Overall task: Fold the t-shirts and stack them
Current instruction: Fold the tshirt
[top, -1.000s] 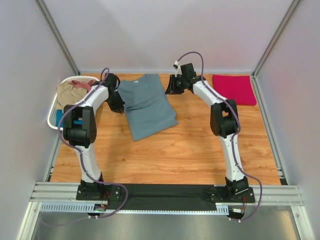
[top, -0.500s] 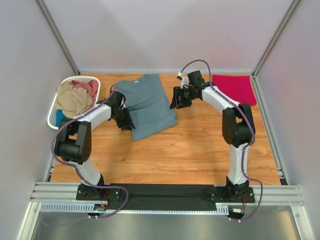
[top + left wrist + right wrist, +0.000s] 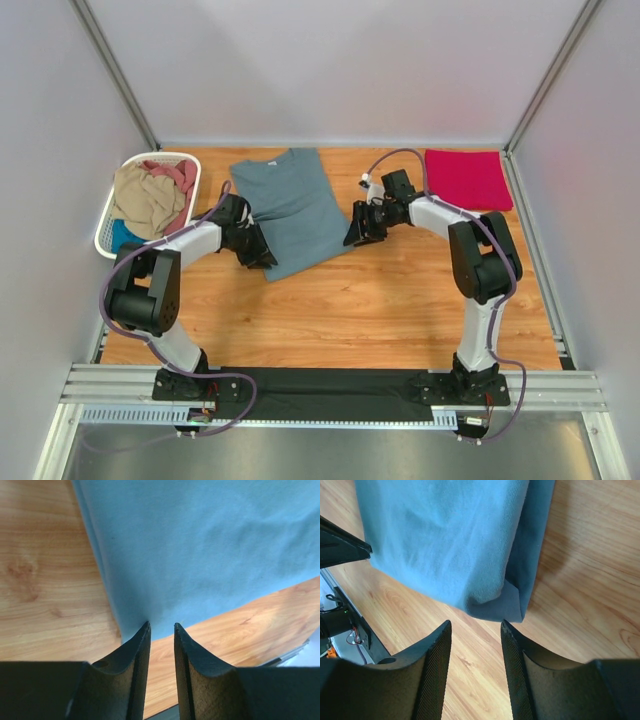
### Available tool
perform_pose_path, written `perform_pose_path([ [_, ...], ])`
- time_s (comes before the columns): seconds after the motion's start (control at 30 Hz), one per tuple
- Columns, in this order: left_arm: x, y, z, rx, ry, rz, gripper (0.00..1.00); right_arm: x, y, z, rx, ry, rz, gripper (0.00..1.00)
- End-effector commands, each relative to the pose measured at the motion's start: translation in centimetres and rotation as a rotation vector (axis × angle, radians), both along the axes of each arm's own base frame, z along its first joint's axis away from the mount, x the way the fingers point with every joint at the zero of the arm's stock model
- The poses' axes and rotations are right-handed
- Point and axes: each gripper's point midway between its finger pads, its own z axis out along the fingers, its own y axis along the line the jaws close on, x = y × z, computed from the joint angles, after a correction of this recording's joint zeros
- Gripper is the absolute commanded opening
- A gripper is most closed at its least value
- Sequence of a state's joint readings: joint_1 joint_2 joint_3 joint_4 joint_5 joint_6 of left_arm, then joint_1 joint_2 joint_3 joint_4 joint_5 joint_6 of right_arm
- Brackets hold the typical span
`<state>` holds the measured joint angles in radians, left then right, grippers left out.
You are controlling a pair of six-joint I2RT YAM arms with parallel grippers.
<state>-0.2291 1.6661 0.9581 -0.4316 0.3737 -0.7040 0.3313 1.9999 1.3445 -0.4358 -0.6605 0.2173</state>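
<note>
One soft, rectangular grey-blue t-shirt (image 3: 293, 208)

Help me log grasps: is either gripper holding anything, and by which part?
Nothing is held. Both the left gripper and right gripper stand open at the grey-blue t-shirt's near corners.

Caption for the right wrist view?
Open right gripper hovers at a corner of the folded grey-blue t-shirt on the wooden table.

White-shelled arms (image 3: 190, 243) with black joints, purple cables (image 3: 398, 152) and dark textured end effector fingers (image 3: 432, 680).
</note>
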Motion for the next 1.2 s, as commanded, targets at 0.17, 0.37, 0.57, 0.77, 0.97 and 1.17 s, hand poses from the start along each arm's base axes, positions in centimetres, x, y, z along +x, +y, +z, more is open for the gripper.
perform_pose_path([
  [0.17,-1.0,1.7,0.0,0.104,0.017,0.018,0.32,1.4,0.8,2.1,0.038,-0.145,-0.006,0.45],
  [0.37,-0.4,0.2,0.2,0.018,-0.033,0.003,0.33,2.4,0.7,1.8,0.009,-0.165,0.003,0.49],
  [0.57,-0.8,0.5,-1.1,0.053,0.011,-0.006,0.31,2.1,0.9,1.3,0.015,-0.152,0.010,0.42],
  [0.77,-0.9,0.2,-1.2,0.026,-0.012,-0.018,0.07,1.0,0.6,0.8,0.015,-0.115,-0.008,0.09],
  [0.97,-4.0,2.2,-1.1,0.127,0.100,0.022,0.00,-3.4,-1.7,0.1,-0.063,-0.038,-0.112,0.00],
  [1.17,-7.0,3.2,-0.5,0.156,0.099,0.031,0.00,-9.2,-2.2,-1.8,-0.104,0.021,-0.159,0.00],
])
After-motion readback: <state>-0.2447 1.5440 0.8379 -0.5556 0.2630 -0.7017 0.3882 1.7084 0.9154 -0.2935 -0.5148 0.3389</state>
